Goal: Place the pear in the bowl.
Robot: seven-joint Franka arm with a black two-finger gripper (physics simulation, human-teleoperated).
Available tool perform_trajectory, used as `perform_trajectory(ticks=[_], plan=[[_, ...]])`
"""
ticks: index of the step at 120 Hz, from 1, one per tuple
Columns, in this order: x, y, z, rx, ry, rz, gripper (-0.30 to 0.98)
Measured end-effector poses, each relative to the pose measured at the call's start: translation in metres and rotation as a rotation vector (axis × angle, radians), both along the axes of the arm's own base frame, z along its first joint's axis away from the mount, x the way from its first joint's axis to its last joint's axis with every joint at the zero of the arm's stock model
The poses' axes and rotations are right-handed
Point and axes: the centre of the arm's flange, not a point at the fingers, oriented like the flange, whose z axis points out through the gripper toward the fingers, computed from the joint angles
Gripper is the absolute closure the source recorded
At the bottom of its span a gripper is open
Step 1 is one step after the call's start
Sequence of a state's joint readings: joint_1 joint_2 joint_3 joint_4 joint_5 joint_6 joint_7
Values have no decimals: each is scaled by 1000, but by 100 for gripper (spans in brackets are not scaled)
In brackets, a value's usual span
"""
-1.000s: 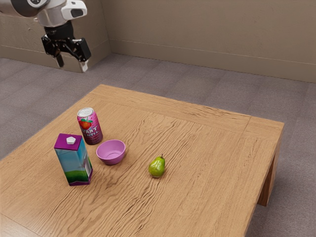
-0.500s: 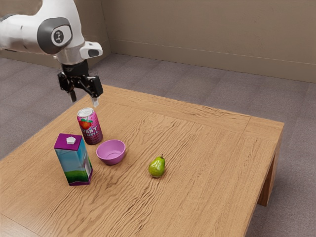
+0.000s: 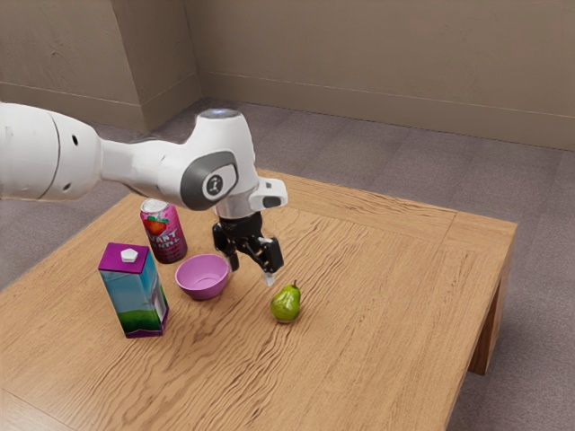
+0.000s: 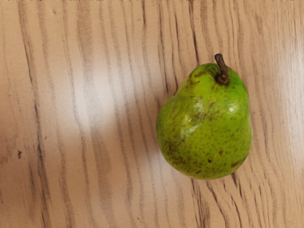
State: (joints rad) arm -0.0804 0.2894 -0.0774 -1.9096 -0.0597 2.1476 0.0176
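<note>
My gripper [image 3: 251, 274] is open above the table, its two fingers apart with nothing between them. In the exterior view it hangs between the purple bowl and the green pear, above and to the left of the pear [image 3: 286, 304]. The pear stands on the wood with its stem up; the wrist view also has the pear [image 4: 205, 126] on the tabletop, not touched. The purple bowl [image 3: 202, 277] rests on the table at the exterior view's left of the pear, and its visible inside holds nothing.
A pink soda can [image 3: 165, 235] stands behind the bowl, partly beneath the arm in the exterior view. A blue and purple carton [image 3: 135, 292] stands at the bowl's left there. The wooden table [image 3: 386, 296] extends on past the pear to its right edge.
My hand has come from the exterior view's upper left, down and rightward past the can and bowl to near the pear. The pear, bowl, can and carton have stayed put.
</note>
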Motion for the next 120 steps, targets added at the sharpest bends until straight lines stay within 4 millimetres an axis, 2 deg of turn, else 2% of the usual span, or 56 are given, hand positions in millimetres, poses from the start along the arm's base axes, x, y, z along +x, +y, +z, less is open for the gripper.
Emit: perform_trajectory(ticks=[31,67,97,120], plan=[[8,-26,-42,-41,-25,-10,0],[12,-34,-81,-58,-27,-3,0],[18,-34,-87,-64,-54,-1,5],[20,-34,-89,-67,-72,1,18]])
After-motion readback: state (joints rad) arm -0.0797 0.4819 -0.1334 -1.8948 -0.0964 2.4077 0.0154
